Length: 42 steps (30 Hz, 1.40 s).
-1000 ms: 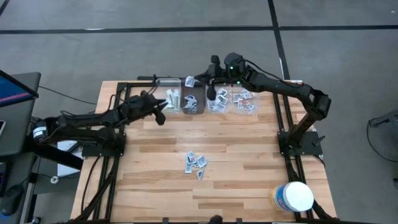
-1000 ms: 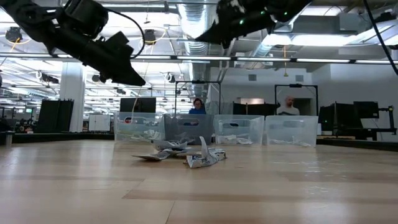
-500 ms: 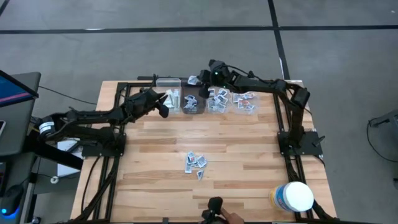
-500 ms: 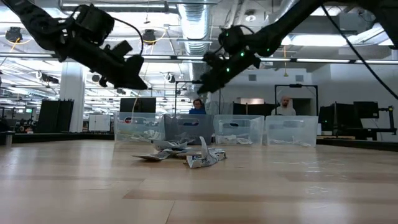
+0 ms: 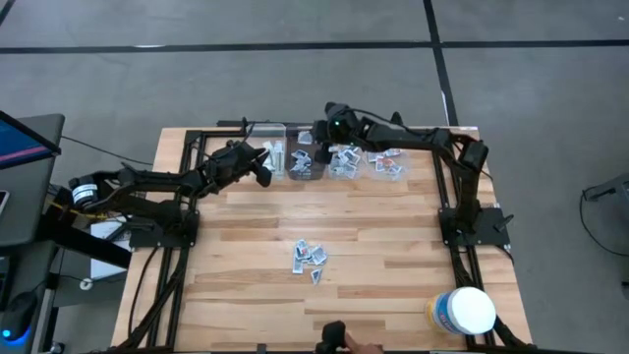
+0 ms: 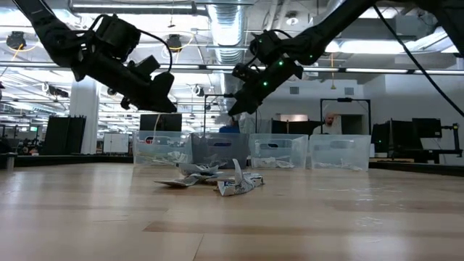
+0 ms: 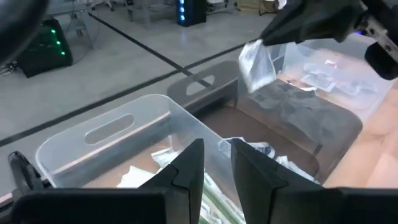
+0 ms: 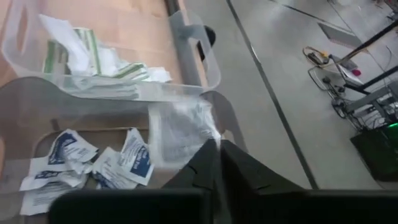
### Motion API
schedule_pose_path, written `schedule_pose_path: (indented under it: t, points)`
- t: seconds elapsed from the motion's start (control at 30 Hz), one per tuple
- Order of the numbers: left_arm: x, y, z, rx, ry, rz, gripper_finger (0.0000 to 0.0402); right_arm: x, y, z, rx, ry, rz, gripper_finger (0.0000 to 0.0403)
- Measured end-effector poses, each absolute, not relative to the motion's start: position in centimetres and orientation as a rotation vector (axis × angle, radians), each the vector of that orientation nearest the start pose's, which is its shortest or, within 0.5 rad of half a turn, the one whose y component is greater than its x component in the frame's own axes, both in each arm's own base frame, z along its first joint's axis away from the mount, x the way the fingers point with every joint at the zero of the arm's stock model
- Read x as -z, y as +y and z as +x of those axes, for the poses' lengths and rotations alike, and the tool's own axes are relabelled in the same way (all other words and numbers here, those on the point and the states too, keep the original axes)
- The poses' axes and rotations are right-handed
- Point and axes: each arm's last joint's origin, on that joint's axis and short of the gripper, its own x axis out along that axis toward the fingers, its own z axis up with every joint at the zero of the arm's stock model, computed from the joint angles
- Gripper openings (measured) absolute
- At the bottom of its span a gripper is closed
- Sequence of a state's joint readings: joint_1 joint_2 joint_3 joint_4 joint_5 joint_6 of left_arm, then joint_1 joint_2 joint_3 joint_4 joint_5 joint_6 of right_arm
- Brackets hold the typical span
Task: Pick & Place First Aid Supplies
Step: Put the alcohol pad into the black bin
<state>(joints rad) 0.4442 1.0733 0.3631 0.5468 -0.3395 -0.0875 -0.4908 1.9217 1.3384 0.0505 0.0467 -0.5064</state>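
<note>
Right gripper (image 5: pixel 320 132) is pinched closed on a pale packet (image 8: pixel 179 130), dangling over the tinted bin (image 5: pixel 305 162) with blue-print packets (image 8: pixel 132 158). Left gripper (image 5: pixel 263 169) hovers by the clear bin (image 7: pixel 106 146) of strips, fingers slightly apart, empty. Loose packet pile (image 5: pixel 310 258) sits mid-table.

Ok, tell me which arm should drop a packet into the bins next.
Right. Its gripper holds a clear packet above the smoky bin. The left gripper hangs open and holds nothing, over the clear bin.

Beyond my grippers, grey concrete floor (image 5: pixel 295 25) with dark lines; bright ceiling lights (image 6: pixel 348 45), ducts (image 6: pixel 225 22), distant desks.
</note>
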Motion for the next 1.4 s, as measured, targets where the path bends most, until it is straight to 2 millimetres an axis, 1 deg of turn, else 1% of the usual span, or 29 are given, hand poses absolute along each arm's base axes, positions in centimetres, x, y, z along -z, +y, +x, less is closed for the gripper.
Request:
schedule_pose_path:
  t: [0.2,0.3,0.4,0.53,0.63,0.8,1.0,1.2,1.27,1.4]
  points:
    - [-20.6,9.7,19.0,-0.666,0.121,-0.152,0.0081,-21.5,-19.7,38.3,0.355,0.666,-0.365,0.0075]
    - [-20.6,9.5,19.2,-0.577,0.117,-0.191,0.0081,-21.6,-18.9,38.3,0.334,0.696,-0.362,0.0096]
    - [-20.6,9.1,19.4,-0.508,0.117,-0.212,0.0081,-22.2,-17.8,38.4,0.328,0.699,-0.372,0.0105]
    - [-20.5,8.4,19.7,-0.448,0.124,-0.215,0.0081,-22.9,-15.9,38.8,0.306,0.699,-0.386,0.0106]
    - [-20.5,7.8,19.9,-0.394,0.131,-0.217,0.0081,-23.3,-14.1,39.2,0.263,0.696,-0.400,0.0106]
    - [-20.7,6.8,20.1,-0.286,0.132,-0.220,0.0081,-22.4,-10.5,39.7,0.165,0.778,-0.398,0.0106]
    - [-21.7,4.9,19.2,-0.157,0.147,-0.234,0.0081,-21.9,-6.2,40.1,0.173,0.823,-0.269,0.0106]
    - [-23.2,2.5,18.1,-0.043,0.094,-0.213,0.0081,-21.3,-1.8,40.1,0.139,0.861,-0.132,0.0106]
    - [-23.5,1.7,17.9,-0.001,0.080,-0.209,0.0081,-21.0,-0.3,39.9,0.091,0.895,-0.110,0.0106]
    - [-23.6,0.2,17.9,0.080,0.089,-0.206,0.0081,-20.8,3.2,39.6,-0.115,0.913,-0.092,0.0106]
